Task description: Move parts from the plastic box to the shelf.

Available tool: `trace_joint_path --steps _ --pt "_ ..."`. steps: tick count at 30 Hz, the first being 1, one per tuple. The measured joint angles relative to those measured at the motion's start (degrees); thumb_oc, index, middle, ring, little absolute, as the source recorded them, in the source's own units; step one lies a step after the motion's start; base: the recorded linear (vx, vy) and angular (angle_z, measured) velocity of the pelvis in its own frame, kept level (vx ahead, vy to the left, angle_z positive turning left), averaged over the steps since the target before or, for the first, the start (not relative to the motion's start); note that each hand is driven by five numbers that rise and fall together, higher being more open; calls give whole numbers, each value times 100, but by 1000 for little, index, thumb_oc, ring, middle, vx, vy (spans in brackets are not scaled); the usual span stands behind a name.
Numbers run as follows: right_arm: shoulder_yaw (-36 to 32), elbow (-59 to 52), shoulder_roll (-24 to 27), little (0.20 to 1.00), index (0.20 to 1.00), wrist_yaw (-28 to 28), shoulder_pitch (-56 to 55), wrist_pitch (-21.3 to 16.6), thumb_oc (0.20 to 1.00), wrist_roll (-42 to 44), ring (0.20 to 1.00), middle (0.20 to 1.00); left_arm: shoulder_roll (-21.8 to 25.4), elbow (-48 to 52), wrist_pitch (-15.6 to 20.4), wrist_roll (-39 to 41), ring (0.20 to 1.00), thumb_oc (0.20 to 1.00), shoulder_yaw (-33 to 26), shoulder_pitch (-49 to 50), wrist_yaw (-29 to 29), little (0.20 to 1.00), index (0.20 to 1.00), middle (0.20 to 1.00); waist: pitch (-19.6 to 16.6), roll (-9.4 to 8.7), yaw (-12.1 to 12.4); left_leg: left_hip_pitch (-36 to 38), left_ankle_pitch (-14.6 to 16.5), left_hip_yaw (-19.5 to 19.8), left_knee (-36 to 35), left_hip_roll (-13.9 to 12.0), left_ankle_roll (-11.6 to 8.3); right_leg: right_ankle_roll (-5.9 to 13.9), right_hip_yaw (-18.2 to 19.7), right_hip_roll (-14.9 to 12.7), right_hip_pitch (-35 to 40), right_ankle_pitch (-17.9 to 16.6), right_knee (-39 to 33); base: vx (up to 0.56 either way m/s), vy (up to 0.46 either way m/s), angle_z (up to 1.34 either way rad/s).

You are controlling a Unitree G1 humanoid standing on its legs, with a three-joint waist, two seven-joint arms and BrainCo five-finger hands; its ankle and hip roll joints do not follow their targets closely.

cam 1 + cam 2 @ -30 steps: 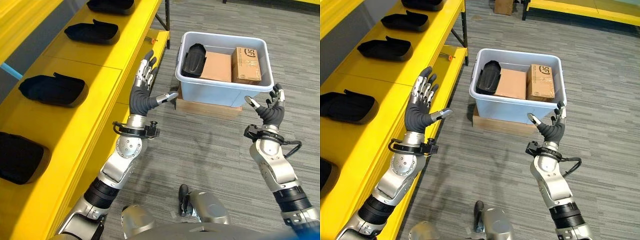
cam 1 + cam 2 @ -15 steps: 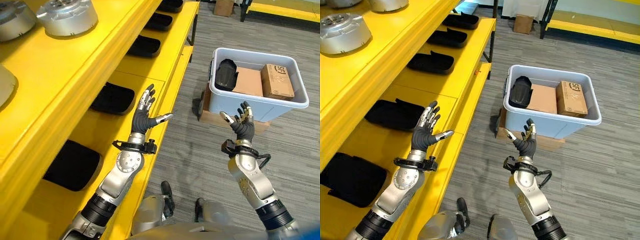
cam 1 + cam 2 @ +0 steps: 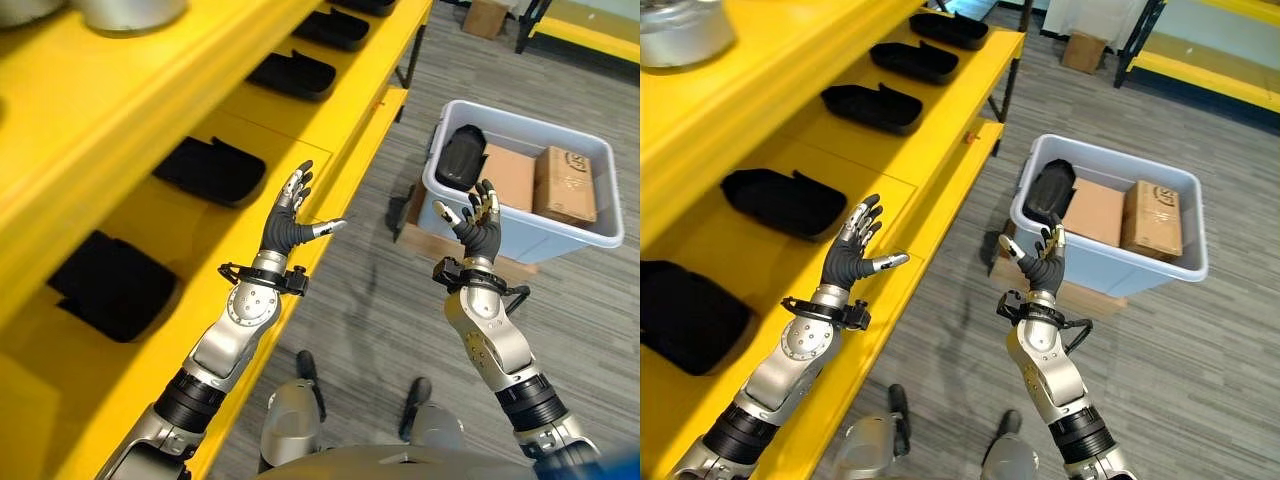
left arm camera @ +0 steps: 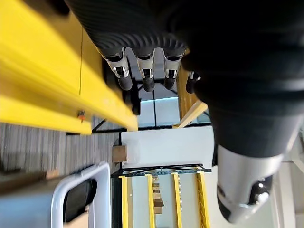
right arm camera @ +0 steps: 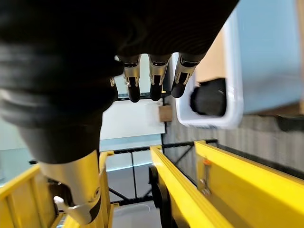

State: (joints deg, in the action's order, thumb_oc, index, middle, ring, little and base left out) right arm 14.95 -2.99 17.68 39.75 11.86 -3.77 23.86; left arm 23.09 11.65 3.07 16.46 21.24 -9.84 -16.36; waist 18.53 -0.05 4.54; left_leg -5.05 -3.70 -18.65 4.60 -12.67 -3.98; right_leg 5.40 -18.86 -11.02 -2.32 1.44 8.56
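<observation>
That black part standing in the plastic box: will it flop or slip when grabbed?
The black part looks moulded and probably stiff, like those lying on the shelf. Its rounded, smooth-looking shell may slip. It leans on the plastic box wall, so it could tip.

Looking down from the robot's head through two eyes set slightly apart, facing forward over the grey floor (image 3: pixel 380 300). Sharing the yellow shelf (image 3: pixel 200 120) along the robot's left, the plastic box (image 3: pixel 1110 262) ahead to the right, and both raised hands, the left hand (image 3: pixel 288 215) and the right hand (image 3: pixel 1042 262). Sitting very close behind each hand at the wrist, looking along the fingers (image 4: pixel 145 73). Catching, in the left wrist view, the shelf edge and a corner of the box; in the right wrist view, the box rim (image 5: pixel 232 71) and yellow shelf beams.
</observation>
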Motion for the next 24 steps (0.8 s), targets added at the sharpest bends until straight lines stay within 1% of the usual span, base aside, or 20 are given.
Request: trace_joint_path --steps 1,2,3,4,5,7,8,9,10,11,12,14,15,17,18,19,20,21,22,24 --pt "-20 1 110 1000 1000 -5 0 44 1000 1 1000 1000 -78 -1 11 2 1000 1000 8 47 13 1000 1000 1000 -19 80 -46 32 -75 82 -111 -134 -75 -134 -59 165 -30 82 34 104 -240 -3" --pt "-68 2 150 1000 1000 -17 -8 63 1000 2 1000 1000 -117 -1 11 3 1000 1000 25 52 15 1000 1000 1000 -20 124 -75 55 -100 78 -149 -224 -48 -227 -89 283 -32 140 53 126 -288 -10" --pt "-99 5 222 1000 1000 -16 -4 92 1000 4 1000 1000 -163 -1 31 6 1000 1000 26 67 21 1000 1000 1000 -23 159 -82 101 -179 105 -160 -308 43 -306 -108 382 -49 208 139 96 -227 -15" --pt "-77 3 348 1000 1000 -35 -9 121 1000 3 1000 1000 -200 -2 114 38 1000 1000 27 112 23 1000 1000 1000 -56 224 -155 149 -373 129 -153 -456 9 -440 -112 527 -107 386 340 84 -237 -16" --pt "-80 1 397 1000 1000 -35 -10 137 1000 3 1000 1000 -203 -2 161 41 1000 1000 29 123 24 1000 1000 1000 -44 203 -190 200 -452 123 -165 -501 54 -499 -116 540 -145 535 549 90 -264 -8" --pt "-8 -9 516 1000 1000 -41 -4 168 1000 3 1000 1000 -209 -3 300 40 1000 1000 26 190 18 1000 1000 1000 -46 204 -188 208 -703 160 -143 -558 19 -618 -158 526 -303 919 1016 141 -308 4" --pt "73 -10 523 1000 1000 -24 4 201 1000 3 1000 1000 -208 -20 316 38 1000 1000 28 198 -1 1000 1000 1000 -38 189 -180 207 -886 196 -150 -651 -2 -730 -207 591 -366 1138 1257 257 -355 6" --pt "144 -27 532 1000 1000 -21 6 227 1000 4 1000 1000 -202 -96 398 35 1000 1000 33 185 -28 1000 1000 1000 -39 160 -151 219 -1029 359 -50 -767 -173 -797 -180 690 -386 1318 1374 322 -369 -25" --pt "146 -46 541 1000 1000 -93 25 226 1000 2 1000 1000 -203 -150 409 28 1000 1000 40 188 -110 1000 1000 1000 -26 139 -96 228 -1108 535 196 -855 -127 -909 -49 800 -262 1335 1345 255 -218 -42" --pt "146 -46 548 1000 1000 -119 22 227 1000 3 1000 1000 -203 -167 413 28 1000 1000 58 191 -166 1000 1000 1000 -20 120 -103 255 -1087 628 320 -851 -152 -936 18 805 -177 1320 1327 266 -214 -49" --pt "131 -46 602 1000 1000 -127 3 229 1000 4 1000 1000 -204 -166 412 24 1000 1000 66 172 -180 1000 1000 1000 -20 117 -201 403 -1059 661 349 -796 -188 -971 61 840 21 1299 1183 216 -158 -19" --pt "52 -60 730 1000 1000 -116 -75 234 1000 4 1000 1000 -208 -166 405 -13 1000 1000 67 65 -206 1000 1000 1000 -13 71 -305 332 -1075 569 729 -825 -192 -1007 34 860 242 1262 1002 176 -104 -1" --pt "7 -60 750 1000 1000 -122 -94 246 1000 4 1000 1000 -207 -166 383 -11 1000 1000 63 53 -250 1000 1000 1000 -23 -17 -354 247 -854 475 1068 -728 -337 -1014 57 784 348 1231 928 233 -34 0" --pt "-83 -58 737 1000 1000 -122 -117 280 1000 3 1000 1000 -199 -165 374 -7 1000 1000 63 -19 -251 1000 1000 1000 -37 -51 -376 305 -448 311 1047 -497 -225 -985 66 704 389 1183 885 273 34 4" --pt "-126 -53 680 1000 1000 -123 -170 285 1000 5 1000 1000 -212 -170 337 -2 1000 1000 62 -40 -257 1000 1000 1000 -37 -75 -385 356 -178 316 975 -288 -237 -943 83 654 467 1149 768 184 61 15" --pt "-153 -50 523 1000 1000 -119 -268 301 1000 5 1000 1000 -204 -171 296 20 1000 1000 61 -63 -247 1000 1000 1000 -51 -79 -384 559 113 318 410 322 -21 -820 70 492 613 1018 546 297 124 17" --pt "-106 -51 489 1000 1000 -125 -318 322 1000 6 1000 1000 -208 -171 268 40 1000 1000 59 -80 -246 1000 1000 1000 -91 1 -386 676 37 257 29 615 91 -735 52 486 679 965 484 309 137 19" --pt "-16 -50 463 1000 1000 -138 -380 344 1000 7 1000 1000 -193 -172 254 40 1000 1000 58 -91 -237 1000 1000 1000 -156 91 -409 850 128 110 -245 660 293 -655 38 533 731 985 489 324 147 31" --pt "-2 -49 318 1000 1000 -99 -510 335 1000 2 1000 1000 -245 -228 225 40 1000 1000 55 -123 -210 1000 1000 1000 -178 55 -404 894 160 104 -284 804 268 -518 27 491 859 979 374 229 113 37" --pt "150 -43 175 1000 1000 -76 -551 336 1000 4 1000 1000 -246 -239 155 42 1000 1000 64 -121 -175 1000 1000 1000 -178 63 -353 872 170 24 -213 880 282 -349 11 407 1009 854 110 222 133 26"
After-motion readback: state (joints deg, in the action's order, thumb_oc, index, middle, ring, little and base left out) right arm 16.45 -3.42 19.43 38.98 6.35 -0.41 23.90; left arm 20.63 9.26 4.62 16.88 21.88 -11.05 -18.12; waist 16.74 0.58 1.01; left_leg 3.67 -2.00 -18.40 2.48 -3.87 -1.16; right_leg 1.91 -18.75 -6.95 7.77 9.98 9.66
